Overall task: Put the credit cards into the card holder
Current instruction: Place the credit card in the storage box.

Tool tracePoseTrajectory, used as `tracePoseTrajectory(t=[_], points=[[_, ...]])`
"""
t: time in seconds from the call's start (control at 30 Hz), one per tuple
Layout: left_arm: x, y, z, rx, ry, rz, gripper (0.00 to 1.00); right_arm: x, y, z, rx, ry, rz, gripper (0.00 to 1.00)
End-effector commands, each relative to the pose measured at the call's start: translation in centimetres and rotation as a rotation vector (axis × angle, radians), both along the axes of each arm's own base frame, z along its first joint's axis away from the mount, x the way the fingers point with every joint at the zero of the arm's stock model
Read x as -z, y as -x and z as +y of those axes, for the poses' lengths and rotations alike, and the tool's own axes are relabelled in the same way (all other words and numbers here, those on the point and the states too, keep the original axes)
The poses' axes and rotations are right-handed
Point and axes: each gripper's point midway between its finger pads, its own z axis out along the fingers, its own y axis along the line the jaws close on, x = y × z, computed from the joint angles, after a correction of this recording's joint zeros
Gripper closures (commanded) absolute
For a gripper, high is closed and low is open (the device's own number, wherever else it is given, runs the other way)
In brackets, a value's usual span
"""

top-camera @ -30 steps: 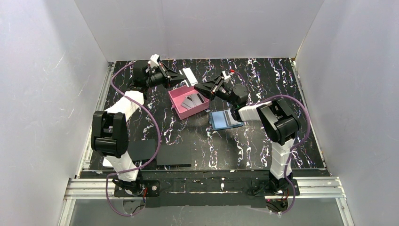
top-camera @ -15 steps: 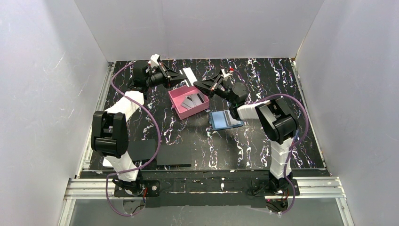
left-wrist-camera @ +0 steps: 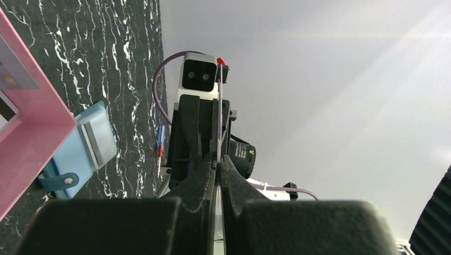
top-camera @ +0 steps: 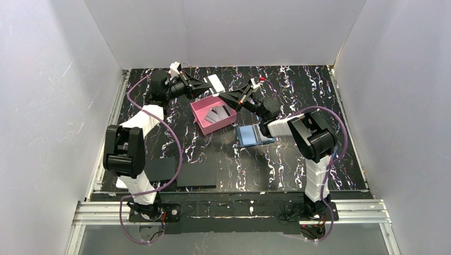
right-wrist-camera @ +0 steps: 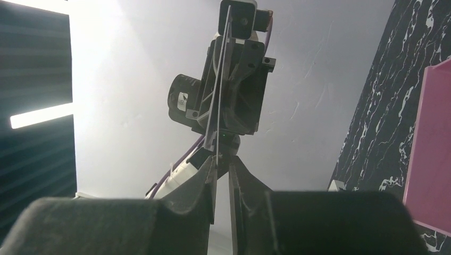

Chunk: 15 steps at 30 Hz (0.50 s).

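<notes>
My left gripper (top-camera: 206, 86) is shut on a white credit card (top-camera: 215, 83), held in the air behind the pink card holder (top-camera: 198, 112). In the left wrist view the card (left-wrist-camera: 219, 119) stands edge-on out of the closed fingertips (left-wrist-camera: 208, 169). My right gripper (top-camera: 223, 96) faces it from the right, with its jaws a narrow gap apart. In the right wrist view the card's edge (right-wrist-camera: 220, 79) runs down to the tip of the left finger (right-wrist-camera: 210, 169). Pale cards (top-camera: 219, 113) lie inside the holder.
A flat blue hinged case (top-camera: 254, 135) lies open right of the holder, under the right forearm. Two flat black pads (top-camera: 159, 169) (top-camera: 197, 174) lie near the left arm's base. White walls enclose the marbled black table (top-camera: 298, 95).
The right gripper has narrowed its jaws near the free end of the card. The left gripper has lifted the card slightly and kept its grip.
</notes>
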Motion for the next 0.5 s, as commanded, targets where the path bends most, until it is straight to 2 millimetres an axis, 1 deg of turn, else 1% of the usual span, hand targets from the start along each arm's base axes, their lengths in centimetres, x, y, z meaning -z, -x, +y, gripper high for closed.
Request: tracePoseTrajectory(t=[0.0,0.13,0.2,0.33,0.43,0.47], points=[[-3.0,0.8,-0.1,0.008,0.04,-0.08,1.0,-0.7,0.7,-0.2,-0.005,-0.036,-0.052,0.78],[-3.1,1.1,-0.2,0.02,0.042,-0.08,1.0,-0.6,0.3,0.0,-0.002,-0.039,-0.043,0.78],[-3.0,1.3,-0.2,0.029,0.04,-0.082,1.0,-0.8,-0.1,0.2,0.0,-0.038,-0.038,0.8],[-2.1,1.7,-0.2,0.039,0.029,-0.077,1.0,-1.4,-0.9,0.7,0.0,-0.031,-0.055,0.82],[-0.8,2.0,-0.2,0.044,0.017,-0.061,1.0,-1.3,-1.3,1.0,0.002,-0.026,-0.062,0.91],[-0.3,2.1,-0.2,0.045,0.011,-0.054,1.0,-1.0,-1.4,1.0,0.006,-0.016,-0.062,0.94]])
